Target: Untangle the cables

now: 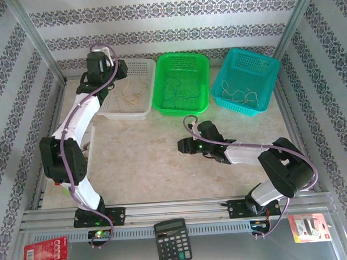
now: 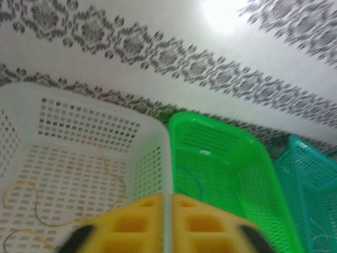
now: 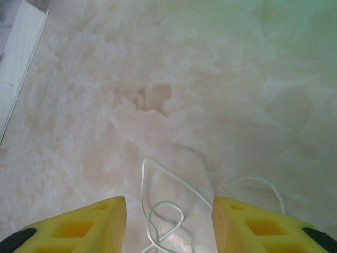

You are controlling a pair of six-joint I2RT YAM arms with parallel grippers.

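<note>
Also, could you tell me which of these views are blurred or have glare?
Left wrist view: the white basket reads clearly, only the left gripper blurred, with a glare patch on the wall. Right wrist view: soft tabletop, though the whitish cable reads clearly. Top external view: sharp, evenly lit.

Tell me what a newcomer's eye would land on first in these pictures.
Brightest is the row along the table's far edge: a white basket, a green basket and a teal basket, each with thin curly cables in it. Near the middle, the right pincer hangs open over a whitish cable on the bare tabletop. The left pincer hovers above the white basket.
</note>
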